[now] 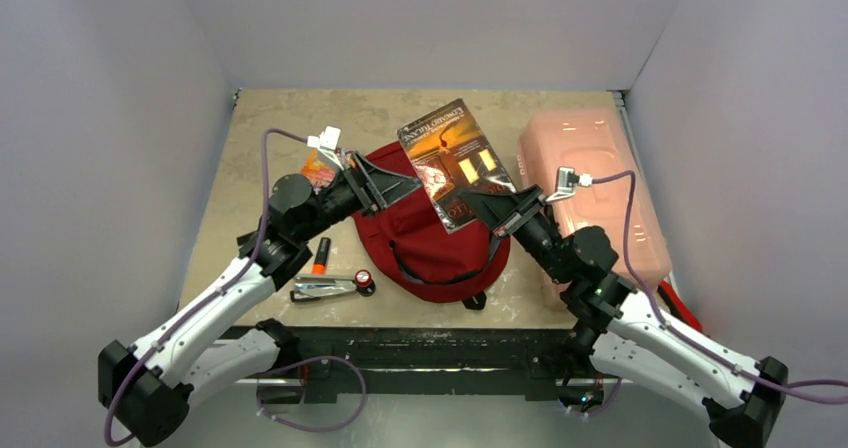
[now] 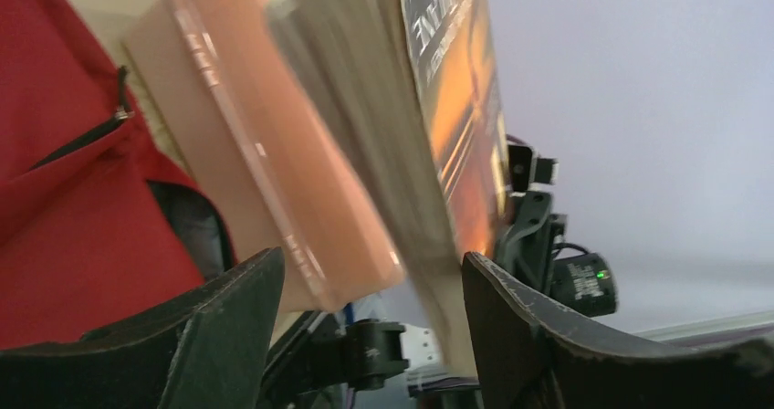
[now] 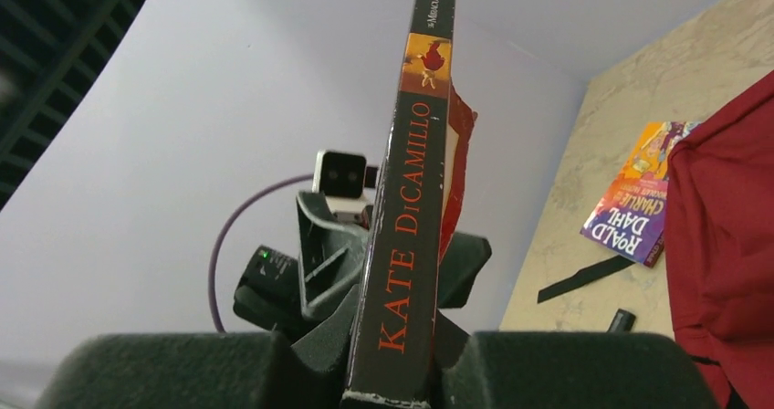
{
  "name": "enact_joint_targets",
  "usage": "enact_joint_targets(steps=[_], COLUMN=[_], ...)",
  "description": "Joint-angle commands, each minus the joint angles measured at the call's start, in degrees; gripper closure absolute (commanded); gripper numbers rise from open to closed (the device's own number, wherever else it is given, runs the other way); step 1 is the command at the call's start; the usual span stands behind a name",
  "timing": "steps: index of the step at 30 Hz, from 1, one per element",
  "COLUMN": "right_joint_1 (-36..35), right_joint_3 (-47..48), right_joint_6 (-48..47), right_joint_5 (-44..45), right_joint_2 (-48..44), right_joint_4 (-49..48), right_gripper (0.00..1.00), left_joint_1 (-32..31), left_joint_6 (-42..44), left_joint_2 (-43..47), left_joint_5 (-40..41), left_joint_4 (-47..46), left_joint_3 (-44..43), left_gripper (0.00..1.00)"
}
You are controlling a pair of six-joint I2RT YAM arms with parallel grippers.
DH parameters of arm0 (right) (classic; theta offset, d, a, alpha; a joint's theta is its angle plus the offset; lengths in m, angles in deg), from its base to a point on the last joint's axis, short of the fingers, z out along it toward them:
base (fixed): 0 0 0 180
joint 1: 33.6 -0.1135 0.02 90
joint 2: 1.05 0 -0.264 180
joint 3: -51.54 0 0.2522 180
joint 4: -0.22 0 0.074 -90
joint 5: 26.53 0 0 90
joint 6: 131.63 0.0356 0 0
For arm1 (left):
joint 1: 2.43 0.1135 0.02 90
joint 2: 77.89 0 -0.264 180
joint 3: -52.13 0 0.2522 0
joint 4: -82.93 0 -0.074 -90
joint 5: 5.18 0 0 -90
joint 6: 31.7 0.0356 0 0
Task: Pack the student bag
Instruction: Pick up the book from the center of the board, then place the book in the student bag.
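- At mid-table lies the dark red student bag [image 1: 430, 253] (black zipper showing).
- Right of it sits the pale pink plastic box [image 1: 600, 183].
- The Kate DiCamillo paperback [image 3: 402, 245] stands above the bag, clamped in the right gripper [image 3: 392, 363].
- The left gripper [image 2: 370, 267] has its 2 fingers spread wide beside the book.

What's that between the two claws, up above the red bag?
A paperback book, clearest in the overhead view. The right claw pinches one end of it; the left claw stands open beside it.
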Motion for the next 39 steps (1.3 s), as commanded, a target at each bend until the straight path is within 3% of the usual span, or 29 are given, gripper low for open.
enact_joint_targets(steps=[1,8,11,15,18,24,30,39], right_joint_1=[-0.18,-0.18,-0.18,-0.18,-0.18,-0.18,-0.14,-0.18], right_joint_3=[7.32,21.54,27.52,28.99,27.94,26.01,26.27,26.22], right_joint_6=[1.34,-11.45,-17.94,-22.04,-22.46,-20.22,-21.26,-22.37], right_joint_5=[8.13,16.19,20.17,21.34,20.69,20.38,18.9,17.86], right_joint_2=[-6.23,-6.69,-4.77,-6.9,-10.99,-20.9,-24.77,-23.68], right_joint_4=[8.37,35.21,49.59,58.97,63.54,68.5,68.5,68.17], right_gripper=[1.0,1.0,1.0,1.0,1.0,1.0,1.0,1.0], left_joint_1=[-0.01,-1.52,-8.56,-22.38,-29.61,-35.92,-36.84,-36.84], left_joint_6=[13.65,26.22,36.76,48.86,53.49,58.5,59.43,60.55], left_joint_2=[8.1,9.63,6.32,-2.48,-9.53,-20.48,-27.42,-31.76], left_joint_5=[6.6,0.03,2.42,14.87,21.82,30.34,36.57,37.08], left_joint_4=[18.99,22.63,25.94,32.53,33.53,34.56,37.78,37.68], left_joint_3=[2.77,3.3,0.72,-5.33,-8.88,-16.11,-21.25,-23.25], left_gripper=[0.29,0.29,0.29,0.29,0.29,0.3,0.38,0.5])
